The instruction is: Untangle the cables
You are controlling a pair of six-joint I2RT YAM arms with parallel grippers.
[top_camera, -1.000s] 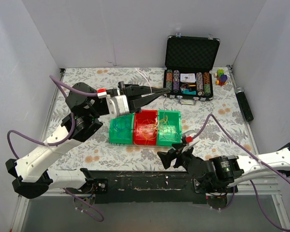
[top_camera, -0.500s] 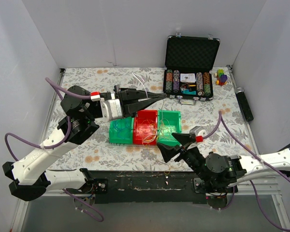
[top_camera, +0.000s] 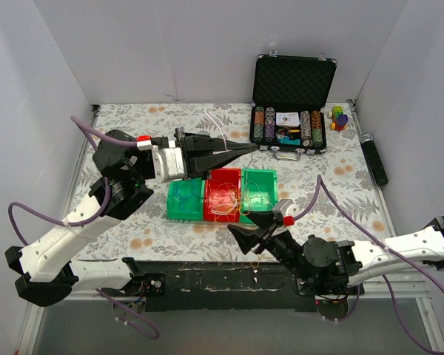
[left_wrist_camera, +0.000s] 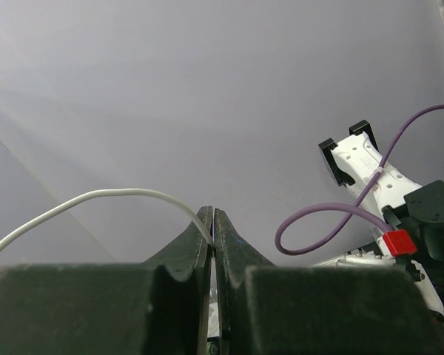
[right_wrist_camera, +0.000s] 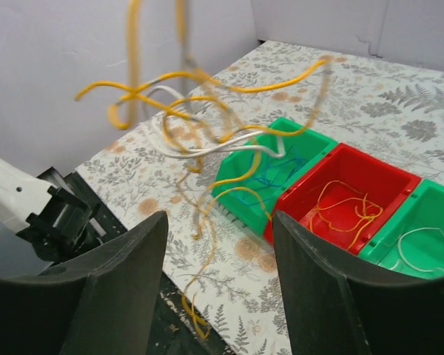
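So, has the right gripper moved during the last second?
Yes. In the top view, the right gripper has shifted left: before it was below the right green bin, now it is nearer the red bin.

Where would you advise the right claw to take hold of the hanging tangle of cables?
Take the single yellow strand trailing below the knot, coming straight forward with the right claw: it hangs roughly vertical, clear of the knot's loops, in line with the open jaws.
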